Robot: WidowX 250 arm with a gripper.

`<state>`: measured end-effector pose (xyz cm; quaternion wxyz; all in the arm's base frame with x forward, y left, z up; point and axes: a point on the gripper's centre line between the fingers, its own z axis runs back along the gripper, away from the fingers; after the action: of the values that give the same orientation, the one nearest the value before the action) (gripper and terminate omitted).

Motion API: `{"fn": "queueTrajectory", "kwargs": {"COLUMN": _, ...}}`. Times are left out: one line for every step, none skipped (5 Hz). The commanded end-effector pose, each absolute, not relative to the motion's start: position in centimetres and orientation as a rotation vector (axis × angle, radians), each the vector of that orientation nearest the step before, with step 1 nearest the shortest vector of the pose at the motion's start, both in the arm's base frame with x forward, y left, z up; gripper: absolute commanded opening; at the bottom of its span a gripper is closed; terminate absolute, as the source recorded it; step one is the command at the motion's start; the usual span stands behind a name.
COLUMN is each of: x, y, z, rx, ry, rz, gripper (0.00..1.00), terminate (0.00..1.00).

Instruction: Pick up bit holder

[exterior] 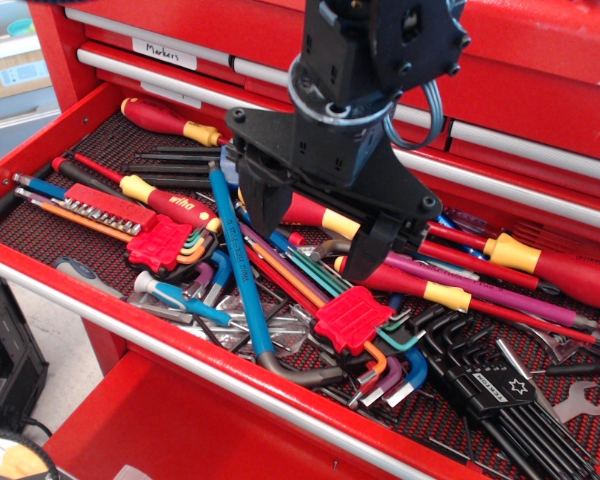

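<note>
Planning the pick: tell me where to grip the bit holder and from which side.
Grip the bit holder across its narrow width near mid-length, coming straight down from above. It lies flat; the fingers should straddle the bit edge and the plain edge, clear of the red hex-key clip at its right end.

A red metal tool chest (540, 60) fills most of the view. One of its drawers (40, 150) is pulled open and is lined with a dark ribbed mat (110, 135). Closed drawers with silver handle strips (520, 140) are stacked toward 12 o'clock, and a white label (164, 51) with handwriting is stuck on one of them. Another open red drawer (180, 430) is seen at 6 o'clock. A pale floor (50, 340) is visible at 8 o'clock, with a black crate-like object (5, 360) beside it. Blurred shelving (10, 60) is seen at 10 o'clock. The lighting is bright and even.
</note>
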<state>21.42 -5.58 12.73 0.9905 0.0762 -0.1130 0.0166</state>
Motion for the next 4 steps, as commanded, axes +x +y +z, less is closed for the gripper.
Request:
{"fn": "queueTrajectory", "kwargs": {"x": 21.4, "y": -5.6, "z": 12.7, "rx": 0.153, "ry": -0.227, "rz": 0.033, "gripper": 1.0, "terminate": 0.0}}
{"fn": "queueTrajectory", "kwargs": {"x": 21.0, "y": -1.6, "z": 11.9, "rx": 0.184, "ry": -0.227, "rz": -0.224, "gripper": 1.0, "terminate": 0.0}}
{"fn": "queueTrajectory", "kwargs": {"x": 21.7, "y": 2.2, "z": 11.5, "rx": 0.252, "ry": -0.233, "rz": -0.485, "gripper": 1.0, "terminate": 0.0}}
{"fn": "queueTrajectory", "kwargs": {"x": 23.0, "y": 5.2, "z": 10.7, "rx": 0.248, "ry": -0.19, "rz": -0.747, "gripper": 1.0, "terminate": 0.0}}
